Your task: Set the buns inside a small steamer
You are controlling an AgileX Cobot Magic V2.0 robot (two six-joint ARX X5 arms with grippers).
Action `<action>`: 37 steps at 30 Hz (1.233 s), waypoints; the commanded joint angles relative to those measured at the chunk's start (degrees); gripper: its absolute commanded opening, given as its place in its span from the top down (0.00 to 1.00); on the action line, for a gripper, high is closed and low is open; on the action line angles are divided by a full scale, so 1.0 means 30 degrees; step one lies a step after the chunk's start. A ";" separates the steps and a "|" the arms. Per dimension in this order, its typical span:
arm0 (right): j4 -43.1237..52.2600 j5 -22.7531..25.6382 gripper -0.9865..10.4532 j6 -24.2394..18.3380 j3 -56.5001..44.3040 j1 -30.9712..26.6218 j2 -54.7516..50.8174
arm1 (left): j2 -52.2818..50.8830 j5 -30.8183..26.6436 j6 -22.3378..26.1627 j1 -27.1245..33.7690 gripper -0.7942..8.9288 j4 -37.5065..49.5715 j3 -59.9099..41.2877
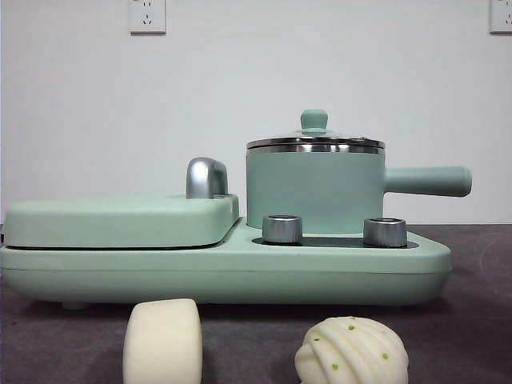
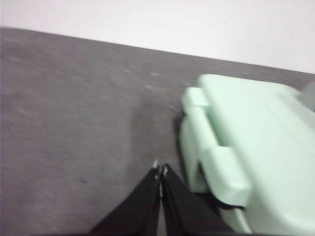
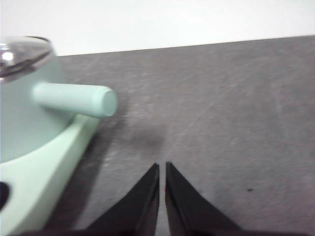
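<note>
Jaws on your left gripper (image 2: 160, 169) and right gripper (image 3: 162, 167) are pressed together, holding nothing, over bare grey table (image 2: 74, 123). Only your front view shows the smooth roll (image 1: 162, 342) and ridged bun (image 1: 351, 352), both cut off below, lying before the cooker base (image 1: 224, 272). Your steamer (image 1: 314, 190) sits lidded on it

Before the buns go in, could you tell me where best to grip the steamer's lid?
Probably by the green knob on the lid, coming straight down from above: it stands proud at the centre, while the steel rim sits flush on the steamer.
</note>
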 commanded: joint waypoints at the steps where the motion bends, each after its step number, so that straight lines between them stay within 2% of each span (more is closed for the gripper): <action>1: -0.0219 -0.0197 0.90 0.1953 0.0882 0.0138 -0.0007 | 0.0597 0.0364 -0.1435 -0.0306 0.91 0.0240 0.0342; 9: -0.1967 -0.0736 0.90 0.3963 0.4401 0.0721 0.0678 | 0.3978 0.0437 -0.2499 -0.1683 0.91 0.0182 0.3657; 15: -0.4590 -0.3322 0.90 0.4029 0.8014 0.0867 0.2958 | 0.8182 0.1588 -0.2470 -0.2769 0.91 -0.1071 0.8043; 21: -0.6914 -0.7133 0.90 0.2047 1.1635 0.0867 0.6084 | 1.2364 0.4488 -0.1537 -0.3745 0.91 -0.3679 1.2888; 26: -0.9129 -0.9799 0.90 -0.0925 1.4251 0.0867 0.8590 | 1.4921 0.6900 -0.0495 -0.4677 0.91 -0.4801 1.5919; 28: -0.9697 -1.0499 0.90 -0.1668 1.5030 0.0867 0.9318 | 1.5664 0.7752 -0.0350 -0.5034 0.91 -0.5129 1.6874; 32: -0.9573 -1.1693 0.90 -0.1938 1.5854 0.0867 1.0025 | 1.6378 0.8138 -0.0379 -0.5625 0.91 -0.5282 1.8083; 37: -0.9457 -1.1679 0.90 -0.1938 1.5868 0.0867 1.0018 | 1.6393 0.8131 -0.0335 -0.5785 0.91 -0.4765 1.8178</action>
